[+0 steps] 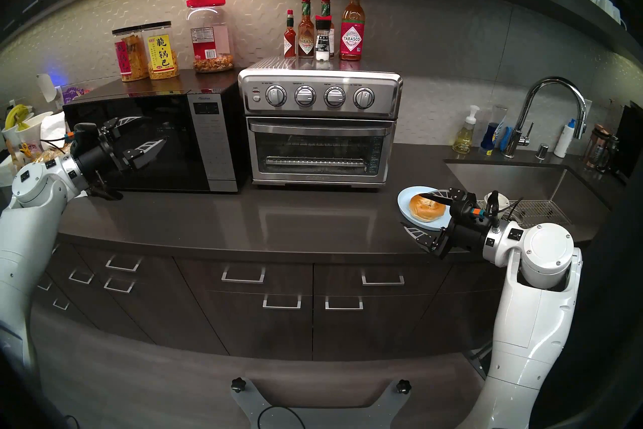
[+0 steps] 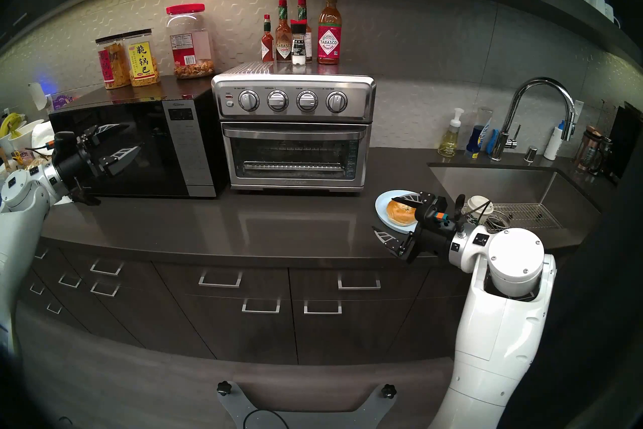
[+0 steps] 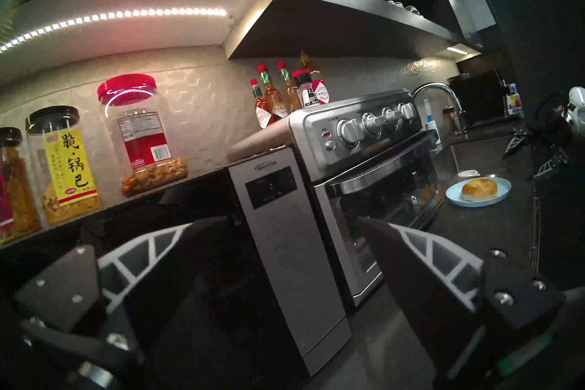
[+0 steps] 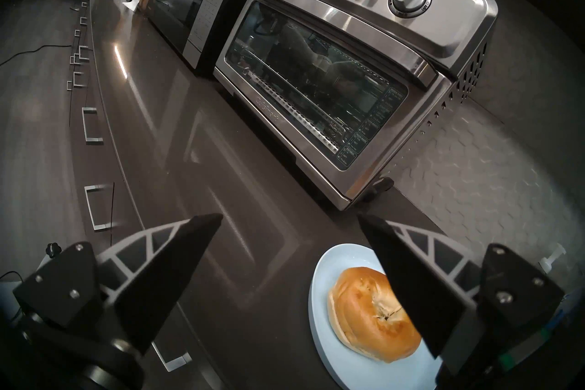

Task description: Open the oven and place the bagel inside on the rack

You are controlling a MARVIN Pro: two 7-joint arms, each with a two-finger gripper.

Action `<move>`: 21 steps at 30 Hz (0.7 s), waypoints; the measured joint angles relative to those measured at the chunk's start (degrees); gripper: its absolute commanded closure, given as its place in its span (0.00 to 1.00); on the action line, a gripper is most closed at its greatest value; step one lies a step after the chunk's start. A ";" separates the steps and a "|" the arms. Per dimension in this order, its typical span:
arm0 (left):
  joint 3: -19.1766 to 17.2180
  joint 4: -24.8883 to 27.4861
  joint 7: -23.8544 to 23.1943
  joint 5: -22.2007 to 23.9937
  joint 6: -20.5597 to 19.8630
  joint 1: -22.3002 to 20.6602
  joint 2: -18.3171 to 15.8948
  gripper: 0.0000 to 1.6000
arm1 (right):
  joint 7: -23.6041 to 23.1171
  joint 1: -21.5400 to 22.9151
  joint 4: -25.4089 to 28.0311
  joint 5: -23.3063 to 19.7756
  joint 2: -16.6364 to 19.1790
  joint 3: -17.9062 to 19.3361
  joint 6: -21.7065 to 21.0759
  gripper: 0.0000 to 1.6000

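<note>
- Nearest the head camera, the right claw [image 1: 421, 212] hangs spread wide over the counter [image 1: 243, 219]; one finger crosses above the bagel [image 1: 426, 207], holding nothing.
- The bagel rests on a light blue plate [image 1: 405, 203], right of the oven [image 1: 320, 125], whose door is shut.
- The left claw [image 1: 148, 134], wide and empty, hovers before the microwave [image 1: 153, 142].
- Risk: reaching rightwards, it may clip the microwave's front, or slip off the oven's handle.
- The rack [image 1: 315, 162] shows only dimly through glass; its depth is unclear.
</note>
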State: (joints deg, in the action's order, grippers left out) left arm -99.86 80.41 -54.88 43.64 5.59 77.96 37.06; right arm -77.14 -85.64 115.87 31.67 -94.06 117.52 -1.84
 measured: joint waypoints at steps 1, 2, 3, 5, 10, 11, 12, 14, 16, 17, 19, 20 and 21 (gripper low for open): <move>0.84 0.27 -0.08 0.09 0.04 -0.48 0.14 0.00 | 0.00 0.00 0.00 0.00 0.00 0.00 0.00 0.00; 1.79 0.58 -0.21 0.21 0.07 -1.04 0.37 0.00 | 0.00 0.00 0.00 0.00 0.00 0.00 0.00 0.00; 2.81 0.91 -0.46 0.35 0.10 -1.69 0.62 0.01 | 0.00 0.00 0.00 0.00 0.00 0.00 0.00 0.00; 4.13 1.41 -1.00 0.57 0.13 -2.68 1.00 0.05 | 0.00 0.00 0.00 0.00 0.00 0.00 0.00 0.00; 6.33 3.36 -3.12 0.90 0.34 -5.13 1.62 0.00 | 0.00 0.00 0.00 0.00 0.00 0.00 0.00 0.00; 6.58 3.75 -3.47 0.91 0.41 -5.52 1.66 0.00 | 0.00 0.00 0.00 0.00 0.00 0.00 0.00 0.00; 6.80 4.10 -3.79 0.91 0.50 -5.90 1.67 0.00 | 0.00 0.00 0.01 0.00 0.00 0.00 0.00 0.00; 7.13 4.59 -4.17 0.88 0.62 -6.48 1.67 0.00 | 0.00 0.00 0.01 0.00 -0.01 0.00 0.00 0.00; 7.67 5.18 -4.44 0.70 0.75 -7.10 1.67 0.00 | 0.00 0.00 0.03 0.00 -0.02 0.00 -0.01 0.00; 8.08 5.55 -4.47 0.53 0.77 -7.43 1.68 0.00 | 0.00 0.00 0.03 0.00 -0.02 0.00 -0.02 0.00; 8.90 6.31 -4.36 0.00 0.78 -7.93 1.79 0.00 | 0.00 0.00 0.04 0.00 -0.02 0.00 -0.02 0.00; 9.10 6.53 -4.25 -0.20 0.78 -8.03 1.84 0.00 | 0.00 0.00 0.05 0.00 -0.02 0.00 -0.02 0.00; 9.38 6.89 -4.00 -0.54 0.77 -8.13 1.89 0.00 | 0.00 0.00 0.05 0.00 -0.02 0.00 -0.02 0.00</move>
State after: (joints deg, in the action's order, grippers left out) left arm -90.48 87.30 -58.88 43.11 6.36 69.83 38.95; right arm -77.14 -85.64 115.92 31.67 -94.08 117.52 -1.85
